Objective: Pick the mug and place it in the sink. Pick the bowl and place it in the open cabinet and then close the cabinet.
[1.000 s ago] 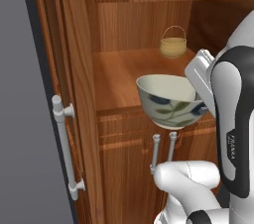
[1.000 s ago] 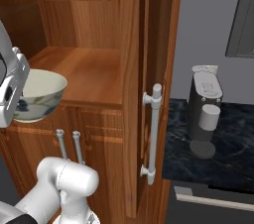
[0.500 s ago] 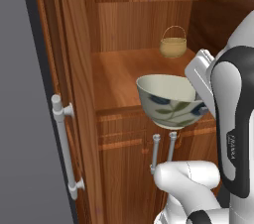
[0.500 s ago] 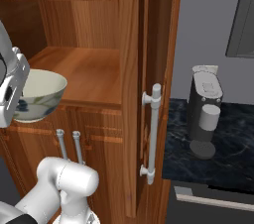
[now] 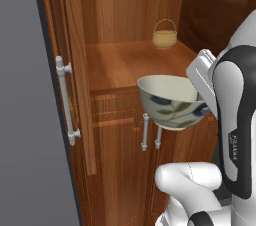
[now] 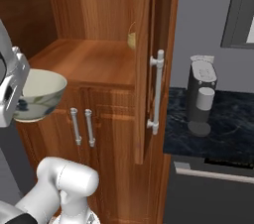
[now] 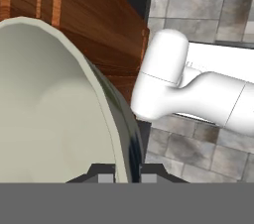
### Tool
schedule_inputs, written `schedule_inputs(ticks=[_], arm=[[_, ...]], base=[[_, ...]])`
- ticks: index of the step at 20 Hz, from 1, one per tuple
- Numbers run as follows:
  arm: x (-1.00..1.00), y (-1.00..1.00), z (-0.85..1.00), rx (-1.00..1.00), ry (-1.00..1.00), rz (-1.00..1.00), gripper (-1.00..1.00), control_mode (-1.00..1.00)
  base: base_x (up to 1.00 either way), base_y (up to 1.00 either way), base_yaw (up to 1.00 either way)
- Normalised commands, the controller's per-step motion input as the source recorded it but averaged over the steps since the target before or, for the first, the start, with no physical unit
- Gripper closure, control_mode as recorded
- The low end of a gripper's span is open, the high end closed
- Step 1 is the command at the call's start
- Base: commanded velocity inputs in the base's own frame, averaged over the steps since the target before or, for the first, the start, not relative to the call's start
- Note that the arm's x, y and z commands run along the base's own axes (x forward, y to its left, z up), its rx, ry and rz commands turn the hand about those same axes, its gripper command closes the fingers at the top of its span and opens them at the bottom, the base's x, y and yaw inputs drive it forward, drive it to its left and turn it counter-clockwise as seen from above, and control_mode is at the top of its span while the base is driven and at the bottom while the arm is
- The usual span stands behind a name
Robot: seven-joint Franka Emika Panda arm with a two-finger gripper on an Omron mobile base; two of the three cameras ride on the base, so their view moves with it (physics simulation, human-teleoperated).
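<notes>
One bowl (image 5: pixel 170 101) pinched at its rim by the pincer (image 7: pixel 126 177), mid-frame before the cabinet (image 5: pixel 120 65), one basket (image 5: pixel 165 35) on its shelf.

Flanking base cameras; shared cabinet (image 5: pixel 125 65)

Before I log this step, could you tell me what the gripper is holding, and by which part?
The gripper holds the bowl by its rim, one finger inside and one outside.

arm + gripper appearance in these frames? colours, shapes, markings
Glossy white rounded arm shells with a thick dark band outlining one link, which carries small dark lettering down its side. Bulbous white elbow link below. The hand is a boxy light-grey block. Small dark fingers with pale pads. No loose cables visible.
</notes>
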Motion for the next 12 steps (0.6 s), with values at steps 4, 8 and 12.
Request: schedule_inputs(ticks=[4, 8, 12], arm=[[0.00, 0.00, 0.00, 0.00, 0.00, 0.00, 1.00, 1.00], [0.00, 0.00, 0.00, 0.00, 0.00, 0.00, 1.00, 1.00], [0.00, 0.00, 0.00, 0.00, 0.00, 0.00, 1.00, 1.00]], base=[[-0.06, 0.00, 0.00], [0.16, -0.02, 0.00], [0.27, -0.02, 0.00]])
